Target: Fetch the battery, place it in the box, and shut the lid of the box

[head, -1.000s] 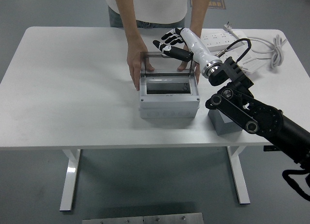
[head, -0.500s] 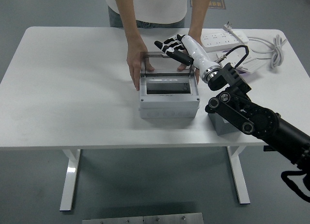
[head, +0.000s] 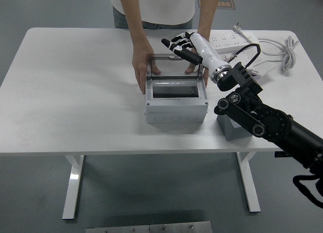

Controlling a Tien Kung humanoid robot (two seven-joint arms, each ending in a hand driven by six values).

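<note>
Seemingly rigid, light and hinged, the clear lid (head: pixel 171 65) stands upright at the back of the grey box (head: pixel 176 103), which a person's hands (head: pixel 141 67) steady, right hand (head: pixel 177 45) hovering just above it, fingers spread, empty; push its top edge; battery unseen.

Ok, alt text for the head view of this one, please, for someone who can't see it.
The robot's right hand reaches over the raised clear lid of a grey box on a white table, its fingers relaxed and holding nothing. A person across the table steadies the box with both hands. A power strip lies behind.
</note>
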